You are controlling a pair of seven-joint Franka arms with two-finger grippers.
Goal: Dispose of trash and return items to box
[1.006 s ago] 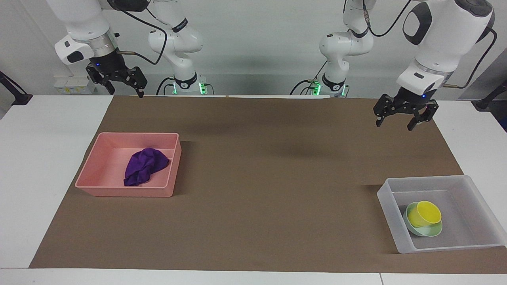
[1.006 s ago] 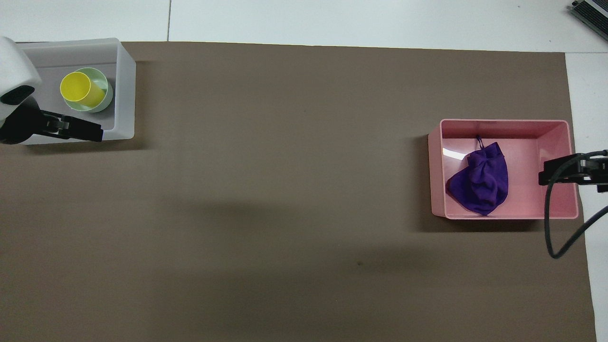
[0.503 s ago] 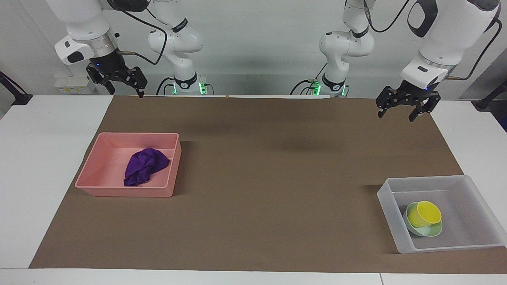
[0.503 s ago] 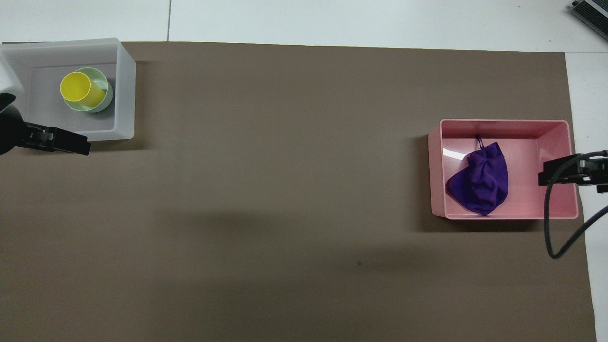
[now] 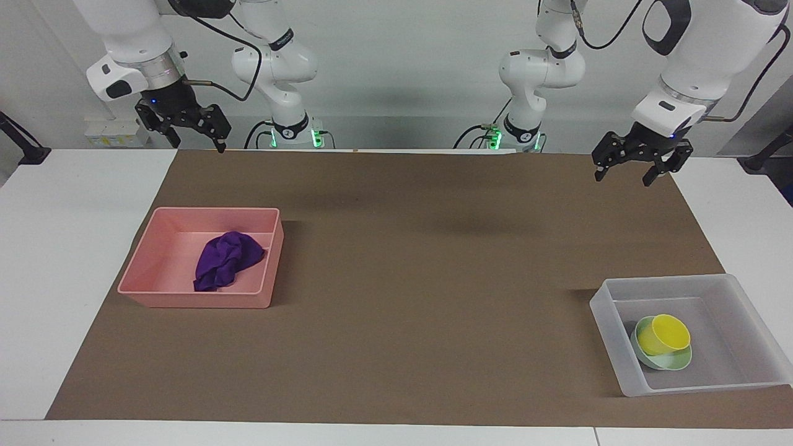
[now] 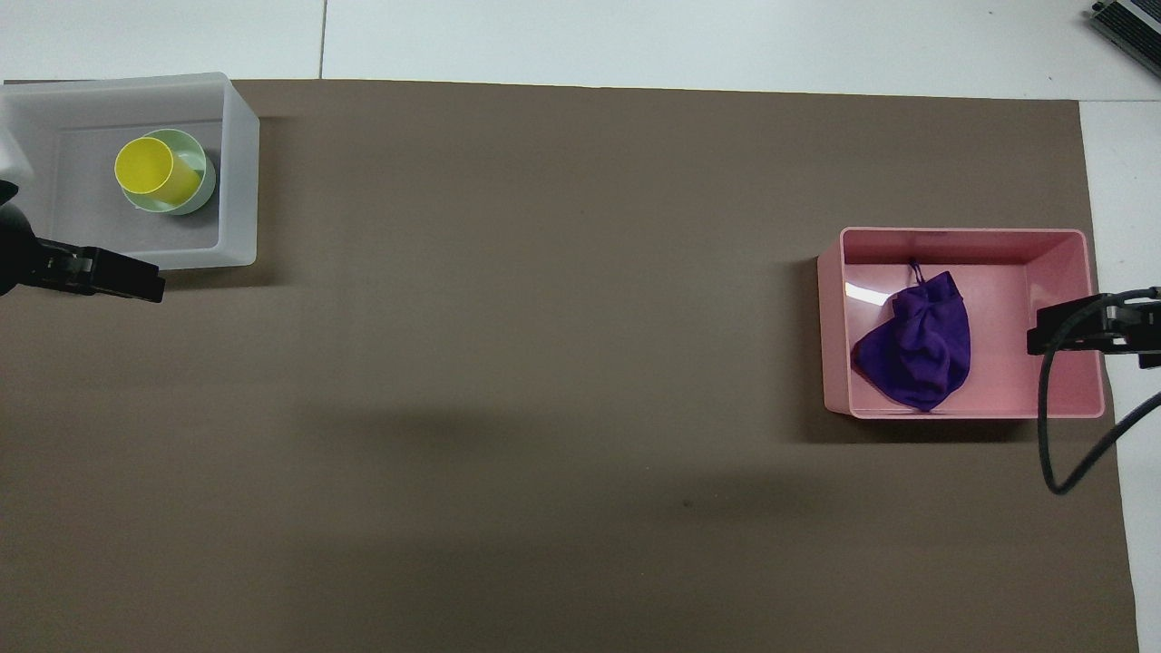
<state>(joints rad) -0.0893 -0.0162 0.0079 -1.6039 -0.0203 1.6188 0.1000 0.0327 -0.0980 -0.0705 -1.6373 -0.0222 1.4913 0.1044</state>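
The purple cloth (image 5: 224, 260) lies crumpled in the pink bin (image 5: 186, 297) toward the right arm's end of the table; it also shows in the overhead view (image 6: 916, 349). The yellow cup (image 5: 666, 334) lies tilted in the mint-green bowl (image 5: 675, 362), and both sit in the translucent white box (image 5: 610, 328) toward the left arm's end. My left gripper (image 5: 622, 178) is open and empty, raised over the brown mat just beside the box. My right gripper (image 5: 198, 145) is open and empty, raised over the pink bin.
A brown mat (image 5: 421, 279) covers most of the white table (image 5: 68, 248). The two bins stand at opposite ends of the mat, the pink bin (image 6: 961, 233) nearer to the robots than the box (image 6: 238, 181). A cable (image 6: 1048, 426) hangs from the right arm.
My left gripper has drawn back slightly toward the robots. The right arm has stayed still.
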